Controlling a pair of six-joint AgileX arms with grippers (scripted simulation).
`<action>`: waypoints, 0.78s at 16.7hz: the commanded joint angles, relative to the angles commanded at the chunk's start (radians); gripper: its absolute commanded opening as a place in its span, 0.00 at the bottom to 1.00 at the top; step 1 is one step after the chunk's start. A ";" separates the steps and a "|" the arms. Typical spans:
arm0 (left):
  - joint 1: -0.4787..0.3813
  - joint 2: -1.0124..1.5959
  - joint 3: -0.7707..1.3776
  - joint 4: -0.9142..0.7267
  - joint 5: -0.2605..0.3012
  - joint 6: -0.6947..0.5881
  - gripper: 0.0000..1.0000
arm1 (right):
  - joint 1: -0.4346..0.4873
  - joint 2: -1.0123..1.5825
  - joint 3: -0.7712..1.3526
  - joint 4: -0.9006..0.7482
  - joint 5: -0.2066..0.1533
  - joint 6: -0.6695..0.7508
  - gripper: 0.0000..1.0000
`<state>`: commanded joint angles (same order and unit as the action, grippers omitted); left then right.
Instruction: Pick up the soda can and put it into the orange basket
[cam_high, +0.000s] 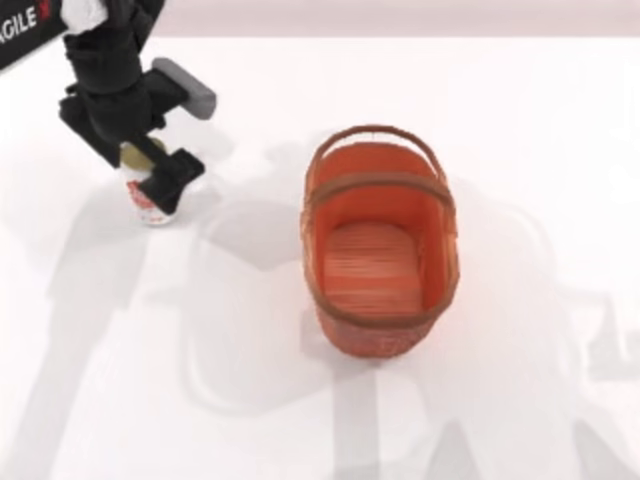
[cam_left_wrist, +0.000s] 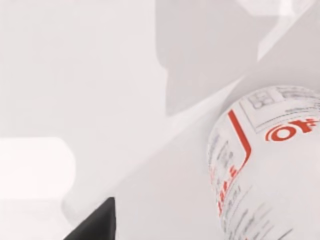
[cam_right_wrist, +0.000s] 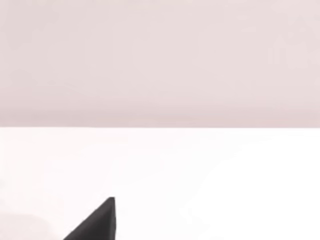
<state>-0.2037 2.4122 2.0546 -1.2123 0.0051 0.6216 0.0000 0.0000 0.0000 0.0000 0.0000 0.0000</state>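
On the white desk (cam_high: 480, 120), the left arm's black jaws (cam_high: 150, 175) are set around a small white cylindrical soda can (cam_high: 148, 205) with red markings, at nine o'clock of the oval orange woven basket (cam_high: 440, 250); whether they clamp it cannot be told. The right arm is out of the top view.

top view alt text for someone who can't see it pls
The left claw is down around a small white can at the table's left. An empty orange basket with an arched handle stands apart near the middle; the right arm is out of view.
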 joint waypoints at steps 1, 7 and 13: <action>0.000 0.000 0.000 0.000 0.000 0.000 1.00 | 0.000 0.000 0.000 0.000 0.000 0.000 1.00; 0.000 0.000 0.000 0.000 0.000 0.000 0.70 | 0.000 0.000 0.000 0.000 0.000 0.000 1.00; 0.000 0.000 0.000 0.000 0.000 0.000 0.25 | 0.000 0.000 0.000 0.000 0.000 0.000 1.00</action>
<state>-0.2037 2.4122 2.0546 -1.2123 0.0051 0.6216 0.0000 0.0000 0.0000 0.0000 0.0000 0.0000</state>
